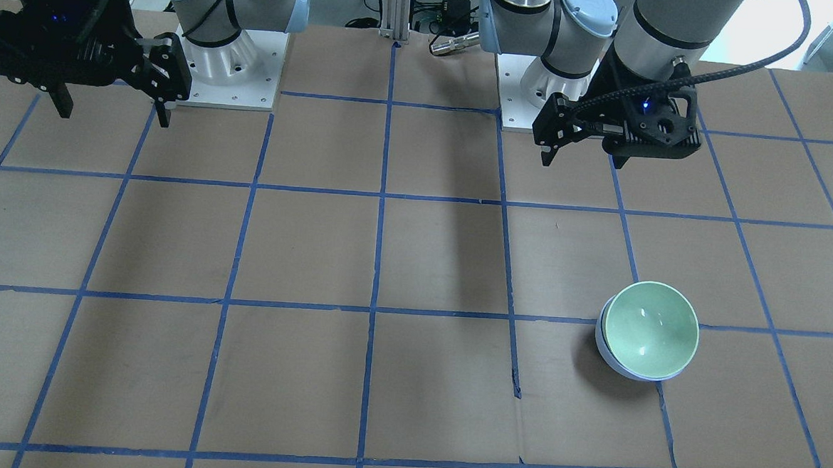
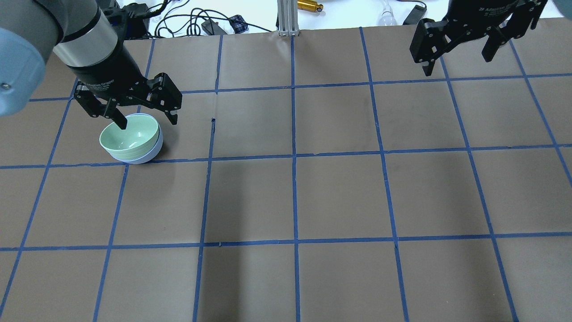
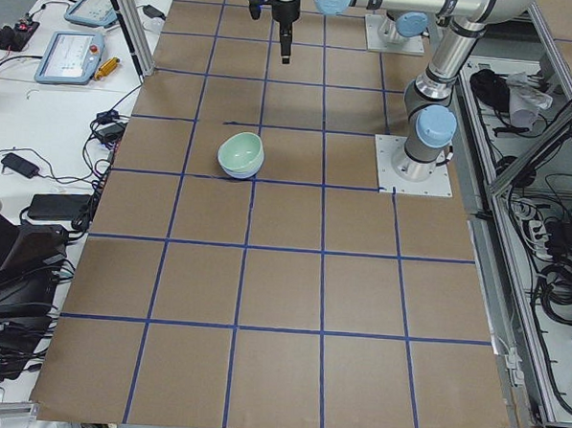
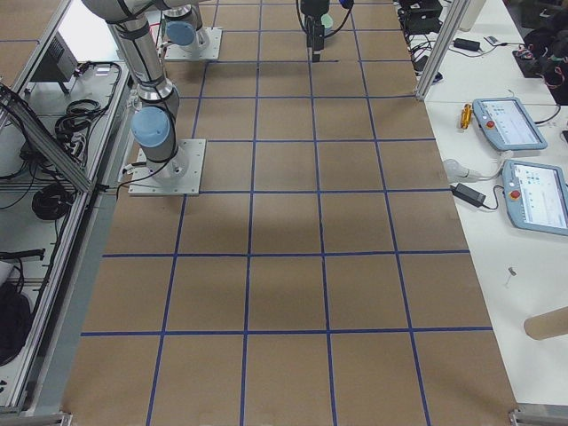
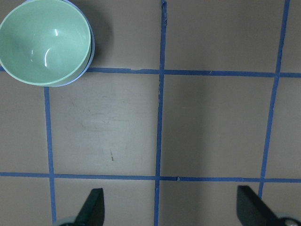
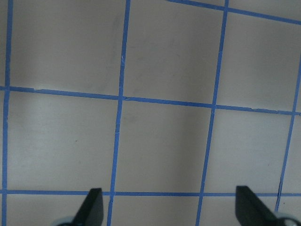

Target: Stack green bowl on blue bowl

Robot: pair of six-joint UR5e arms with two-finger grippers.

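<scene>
We judge stacking done: the glossy round mint-green bowl nests in the glossy periwinkle-blue bowl, the left claw and right claw are released, and only retreat remains.

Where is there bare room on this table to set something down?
Most of the table is bare: its middle and under the right gripper. Only the green bowl, nested in the blue bowl, sits near the left gripper.

Even, diffuse light from above falls on my bench, and every view is sharp. Soft, broad shadows lie as dark bands across its brown paper. Small white glints mark the inside of the green bowl. My wrist views are slightly dimmer.
</scene>
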